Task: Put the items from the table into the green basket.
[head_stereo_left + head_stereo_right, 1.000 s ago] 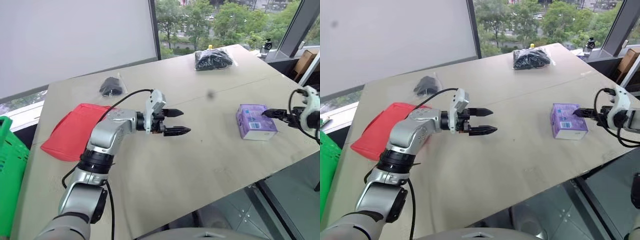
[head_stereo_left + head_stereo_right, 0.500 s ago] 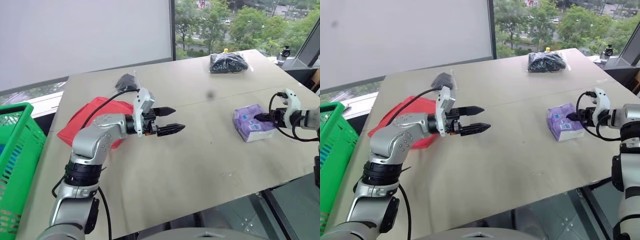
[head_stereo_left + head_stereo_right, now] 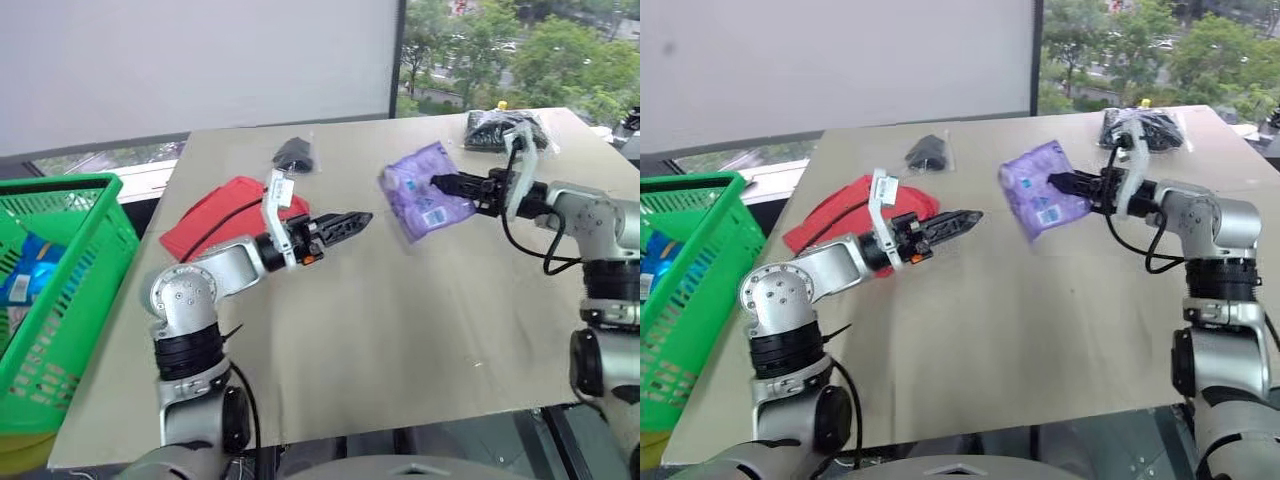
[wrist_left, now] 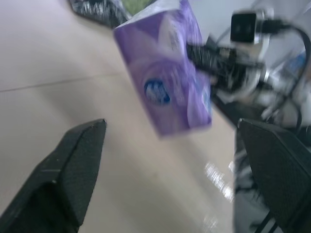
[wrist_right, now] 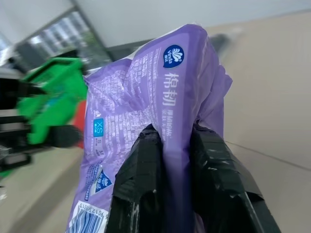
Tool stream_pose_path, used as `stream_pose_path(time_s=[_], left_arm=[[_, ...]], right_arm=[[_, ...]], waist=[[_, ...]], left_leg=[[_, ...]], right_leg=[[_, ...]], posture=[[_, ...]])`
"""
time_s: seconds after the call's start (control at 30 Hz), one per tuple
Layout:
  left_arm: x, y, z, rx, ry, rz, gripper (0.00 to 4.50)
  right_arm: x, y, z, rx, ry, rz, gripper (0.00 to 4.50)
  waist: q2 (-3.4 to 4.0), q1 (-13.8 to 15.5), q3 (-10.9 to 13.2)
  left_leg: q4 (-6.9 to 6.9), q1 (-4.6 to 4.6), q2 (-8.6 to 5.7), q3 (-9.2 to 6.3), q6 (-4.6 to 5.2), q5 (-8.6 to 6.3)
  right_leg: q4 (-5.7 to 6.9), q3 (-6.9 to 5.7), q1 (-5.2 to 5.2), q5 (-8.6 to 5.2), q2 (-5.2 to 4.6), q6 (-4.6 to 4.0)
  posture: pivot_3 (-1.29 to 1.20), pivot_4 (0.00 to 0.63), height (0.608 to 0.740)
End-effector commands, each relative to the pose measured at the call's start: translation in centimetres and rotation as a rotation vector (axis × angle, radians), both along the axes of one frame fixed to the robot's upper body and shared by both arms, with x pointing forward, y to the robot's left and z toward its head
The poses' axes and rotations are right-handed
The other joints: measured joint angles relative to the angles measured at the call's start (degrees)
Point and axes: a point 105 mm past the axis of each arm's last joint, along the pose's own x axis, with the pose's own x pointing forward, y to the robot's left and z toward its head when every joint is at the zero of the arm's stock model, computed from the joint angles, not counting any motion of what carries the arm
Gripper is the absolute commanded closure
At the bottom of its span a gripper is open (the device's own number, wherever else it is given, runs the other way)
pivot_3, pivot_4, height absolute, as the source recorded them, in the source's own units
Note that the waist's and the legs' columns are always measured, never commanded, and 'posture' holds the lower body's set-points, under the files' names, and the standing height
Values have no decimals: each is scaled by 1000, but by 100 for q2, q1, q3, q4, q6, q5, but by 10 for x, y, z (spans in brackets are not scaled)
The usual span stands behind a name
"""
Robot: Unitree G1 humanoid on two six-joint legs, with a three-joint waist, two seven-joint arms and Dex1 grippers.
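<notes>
Right gripper (image 3: 437,183) pinches tissue pack (image 3: 428,189) by 1 edge, lifted over table (image 3: 400,330) at 1 o'clock; left gripper (image 3: 358,219) open; thin pinch could slip before basket (image 3: 60,290) at 9.

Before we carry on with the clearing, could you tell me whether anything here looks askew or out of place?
Only the purple tissue pack: it hangs tilted in the air above the table, pinched at one edge by the shut right gripper, so its wrapper is creased there. The open left gripper points toward it. Nothing looks spilled or damaged.
</notes>
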Motion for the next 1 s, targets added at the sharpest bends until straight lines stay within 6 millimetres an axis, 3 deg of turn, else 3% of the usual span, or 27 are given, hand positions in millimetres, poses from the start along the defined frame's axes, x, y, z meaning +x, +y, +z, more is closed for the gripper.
stream_pose_path(time_s=[0.03, 0.2, 0.3, 0.37, 0.4, 0.47, 0.53, 0.7, 0.73, 0.87, 1.0], left_arm=[[-2, -10, 14, -70, -1, -26, 0], [-10, -28, 16, -64, 15, -100, 0], [-9, -31, 17, -67, 12, -110, 845], [-12, -28, 21, -76, -11, -124, 1971], [-12, -23, 20, -69, -23, -104, 2070], [-10, -11, 20, -52, -52, -46, 2555], [-9, 1, 25, -57, -91, 2, 2616], [3, 48, 37, 43, -223, 251, 2616], [7, 61, 44, 100, -290, 335, 2616], [6, 114, 91, 285, -528, 664, 2616], [0, 183, 117, 498, -616, 1022, 2616]], right_arm=[[-18, 13, 24, 45, -94, 20, 4209], [-38, 40, 25, 71, -118, 69, 4210], [-43, 48, 27, 90, -129, 76, 4212], [-47, 54, 28, 95, -139, 86, 4213], [-50, 55, 27, 86, -156, 94, 4213], [-49, 53, 30, 84, -213, 76, 3207], [-52, 54, 33, 60, -249, 98, 2514], [-62, 44, 38, -70, -386, 173, 512], [-73, 43, 36, -129, -431, 240, 23], [-102, 34, 31, -339, -632, 368, 23], [-103, 32, 34, -350, -717, 350, 23]], waist=[[0, 36, 0], [3, -6, -1], [3, -80, -2], [4, -91, -2], [4, -93, -3], [4, -86, -3], [4, -87, -3], [2, -24, -4], [0, -10, -5], [-18, 192, -3], [-55, 355, -24]], left_leg=[[0, -3, -5, -5, -2, 1], [0, -3, -19, -2, -21, 13], [-2, -1, -19, -8, -42, 26], [-4, 6, -15, -10, -59, 37], [-5, 8, -14, -10, -62, 39], [-24, 19, 0, -13, -87, 54], [-32, 24, 4, -11, -94, 58], [-47, 28, 17, -16, -105, 64], [-54, 31, 16, -15, -105, 64], [-65, 24, 18, -28, -106, 65], [-74, 31, 22, -28, -109, 67]], right_leg=[[-4, -6, 0, 0, -4, -1], [-12, -47, 3, -3, -28, -8], [-7, -56, 3, -1, -27, -18], [-2, -65, 6, 4, -24, -32], [-1, -65, 6, 6, -23, -35], [3, -69, 7, 12, -6, -57], [6, -66, 7, 12, 0, -62], [6, -69, 5, 13, 13, -80], [2, -69, 5, 13, 12, -80], [-13, -83, 4, 10, 14, -84], [-16, -81, 5, 10, 14, -86]], posture=[[61, 0, 740], [38, 0, 740], [39, 0, 740], [45, 0, 740], [53, 0, 740], [70, 0, 740], [90, 0, 740], [162, 0, 740], [189, 0, 740], [222, 0, 740], [282, 0, 740]])
